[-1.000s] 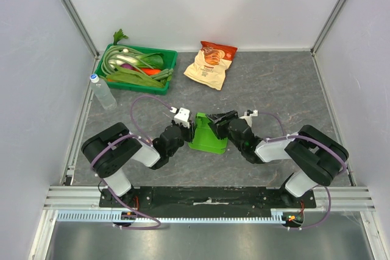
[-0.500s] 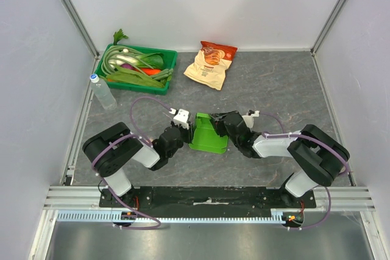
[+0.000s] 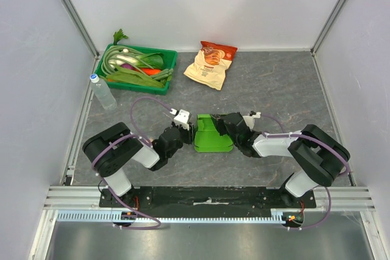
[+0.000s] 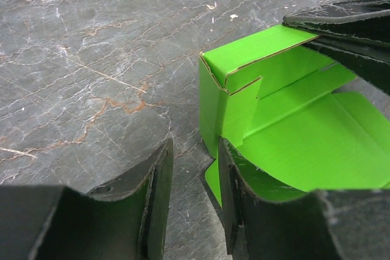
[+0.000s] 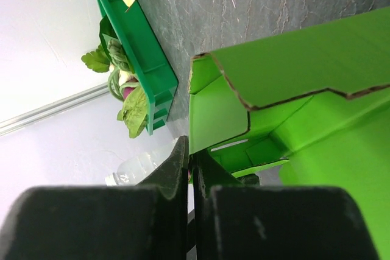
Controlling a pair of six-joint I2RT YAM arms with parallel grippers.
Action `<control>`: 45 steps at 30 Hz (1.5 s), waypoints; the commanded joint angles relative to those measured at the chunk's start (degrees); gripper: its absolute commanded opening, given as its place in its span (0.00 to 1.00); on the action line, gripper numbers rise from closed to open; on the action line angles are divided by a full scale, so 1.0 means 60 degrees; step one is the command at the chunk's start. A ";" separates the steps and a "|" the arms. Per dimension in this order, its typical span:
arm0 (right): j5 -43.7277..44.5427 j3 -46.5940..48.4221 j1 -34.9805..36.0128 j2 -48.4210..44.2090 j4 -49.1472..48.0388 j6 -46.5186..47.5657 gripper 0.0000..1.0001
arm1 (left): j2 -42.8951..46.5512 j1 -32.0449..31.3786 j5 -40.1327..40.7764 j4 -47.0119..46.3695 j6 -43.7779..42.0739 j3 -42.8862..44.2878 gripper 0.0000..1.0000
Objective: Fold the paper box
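The lime-green paper box (image 3: 213, 140) lies partly folded on the table between my two grippers, one side wall raised and its flaps creased. My right gripper (image 3: 214, 123) is at the box's far right side; in the right wrist view its jaws (image 5: 192, 153) are shut on the edge of an upright box wall (image 5: 216, 114). My left gripper (image 3: 189, 130) is at the box's left edge. Its jaws (image 4: 194, 147) stand apart: one finger (image 4: 234, 199) rests against the box (image 4: 304, 138) and the other over bare table, nothing clamped between them.
A dark green tray (image 3: 152, 87) of vegetables stands at the back left, with a clear plastic bottle (image 3: 102, 91) standing beside it. A beige-and-red snack bag (image 3: 210, 65) lies at the back centre. White walls enclose the table on three sides.
My right gripper has closed onto the box wall. The box has tipped down flatter and shifted slightly right. The left arm has hardly moved.
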State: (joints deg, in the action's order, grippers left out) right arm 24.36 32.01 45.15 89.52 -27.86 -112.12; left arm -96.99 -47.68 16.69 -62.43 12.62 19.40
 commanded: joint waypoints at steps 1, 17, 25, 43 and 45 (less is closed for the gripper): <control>0.0262 -0.0002 0.0005 0.0095 -0.0175 -0.0035 0.01 | -0.0138 0.0051 -0.0379 -0.0551 0.0005 0.0238 0.42; 0.0100 -0.0618 -0.0010 0.0140 -0.1261 0.0082 0.00 | 0.0125 0.0329 -0.0876 -0.0143 0.0050 0.0253 0.40; -0.0017 -0.0604 -0.0009 0.0227 -0.1509 0.0185 0.00 | -0.0168 0.0915 -0.2503 -0.0742 -0.0126 0.0180 0.45; -0.0500 -0.0589 0.0020 0.0652 -0.1788 0.0170 0.00 | -0.0885 0.0989 -0.1274 -0.0273 -0.0434 0.1220 0.13; -0.0647 -0.0574 0.0078 0.0827 -0.1802 0.0171 0.00 | -0.1017 0.0916 -0.0718 -0.0229 -0.0390 0.1293 0.08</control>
State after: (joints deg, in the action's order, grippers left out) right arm 22.83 28.73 44.73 92.44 -39.09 -111.61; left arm -101.45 -41.78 5.26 -62.52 11.68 24.97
